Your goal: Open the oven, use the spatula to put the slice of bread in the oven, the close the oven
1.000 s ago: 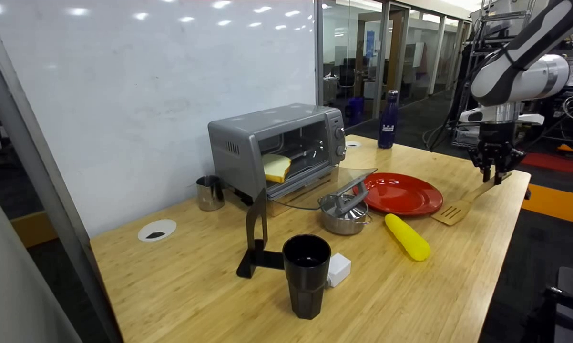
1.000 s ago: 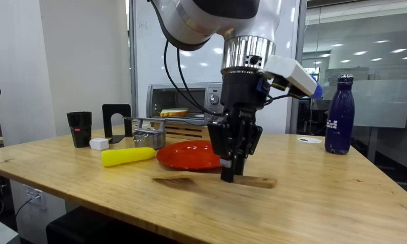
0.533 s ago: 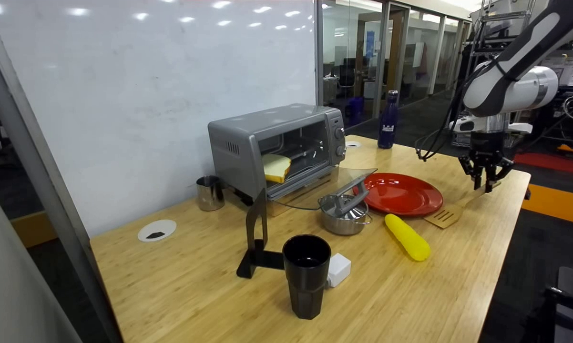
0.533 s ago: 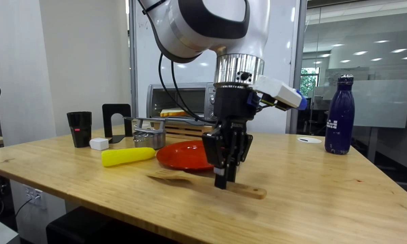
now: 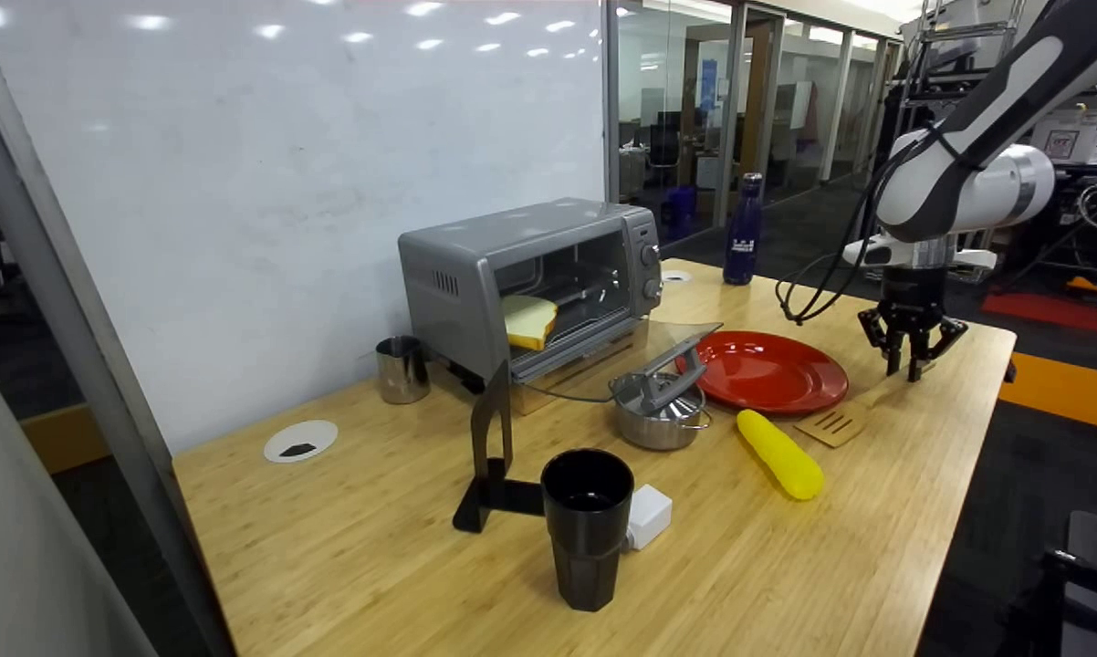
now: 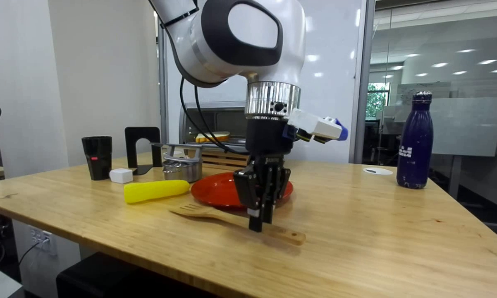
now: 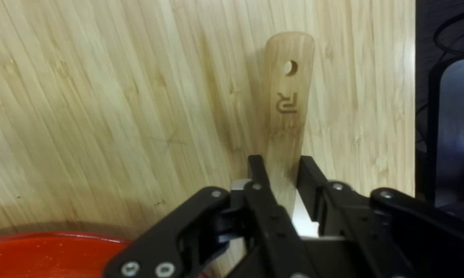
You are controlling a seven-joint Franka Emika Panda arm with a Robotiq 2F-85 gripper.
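Observation:
The silver-grey oven (image 5: 521,228) has its glass door folded down. Inside it lies the slice of bread (image 5: 530,321), near the front opening; an exterior view also shows the bread (image 6: 212,137) from across the table. My gripper (image 7: 281,159) is shut around the wooden handle of the spatula (image 7: 288,87), one finger on each side. In an exterior view the gripper (image 6: 261,224) points straight down, low over the table, the spatula's slotted blade (image 6: 192,210) reaching left, in front of the plate. Whether the spatula touches the table I cannot tell.
A red plate (image 5: 772,370) lies beside the spatula. The door's handle sits over a steel pot (image 5: 660,427). Nearby are a yellow elongated object (image 5: 781,454), a black cup (image 5: 588,529), a black stand (image 5: 492,465), a white block (image 5: 649,516) and a blue bottle (image 5: 743,230).
The gripper and the spatula in it have moved left together in both exterior views, the blade turning slightly. The oven, bread, plate and other objects have stayed where they were.

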